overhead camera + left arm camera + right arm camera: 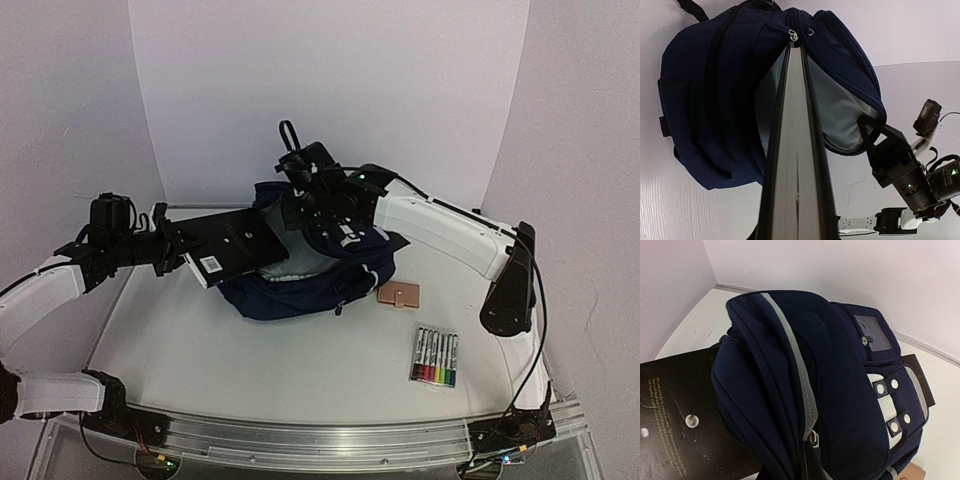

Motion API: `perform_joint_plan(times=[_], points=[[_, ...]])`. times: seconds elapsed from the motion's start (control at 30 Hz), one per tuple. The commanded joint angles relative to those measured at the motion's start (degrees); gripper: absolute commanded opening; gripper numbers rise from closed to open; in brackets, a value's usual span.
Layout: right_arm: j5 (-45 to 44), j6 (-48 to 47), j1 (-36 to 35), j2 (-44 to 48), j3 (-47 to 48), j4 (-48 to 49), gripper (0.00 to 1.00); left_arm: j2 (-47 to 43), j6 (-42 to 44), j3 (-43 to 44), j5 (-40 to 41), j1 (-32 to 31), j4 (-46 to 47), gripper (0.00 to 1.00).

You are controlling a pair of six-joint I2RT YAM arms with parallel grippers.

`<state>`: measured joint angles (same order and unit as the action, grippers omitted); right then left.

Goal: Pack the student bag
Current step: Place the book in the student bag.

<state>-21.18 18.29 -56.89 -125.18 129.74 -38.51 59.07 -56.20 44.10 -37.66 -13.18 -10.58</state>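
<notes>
The student bag (300,292), navy blue with a grey stripe, lies at the middle back of the table with its main opening facing left. My left gripper (183,256) is shut on a flat black book (235,245), whose far end sits inside the bag's mouth against the pale lining. In the left wrist view the book (797,150) runs edge-on into the bag (700,100) and hides my fingers. My right gripper (305,207) is above the bag, shut on the upper rim by the zip pull (811,436), holding the opening up. The right wrist view shows the bag (840,390) above the book (680,425).
A small brown wallet (398,296) lies just right of the bag. A pack of coloured markers (435,358) lies nearer the front right. White walls close in the back and sides. The right arm (905,170) stands close beside the bag's mouth.
</notes>
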Motion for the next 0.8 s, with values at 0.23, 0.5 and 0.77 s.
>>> perform_joint_plan(times=[0.23, 0.5, 0.77], points=[[-9.8, 6.9, -6.3, -1.7, 10.8, 15.0, 0.00, 5.4, -4.8, 0.6, 6.7, -6.6, 17.2, 0.00], [-13.5, 9.9, -4.5, -3.4, 13.4, 15.4, 0.00, -3.1, -4.8, -4.9, 9.7, -6.9, 7.1, 0.00], [-10.3, 9.9, -4.1, -3.3, 12.6, 16.1, 0.00, -3.8, -7.3, -8.0, 8.0, -7.0, 9.8, 0.00]])
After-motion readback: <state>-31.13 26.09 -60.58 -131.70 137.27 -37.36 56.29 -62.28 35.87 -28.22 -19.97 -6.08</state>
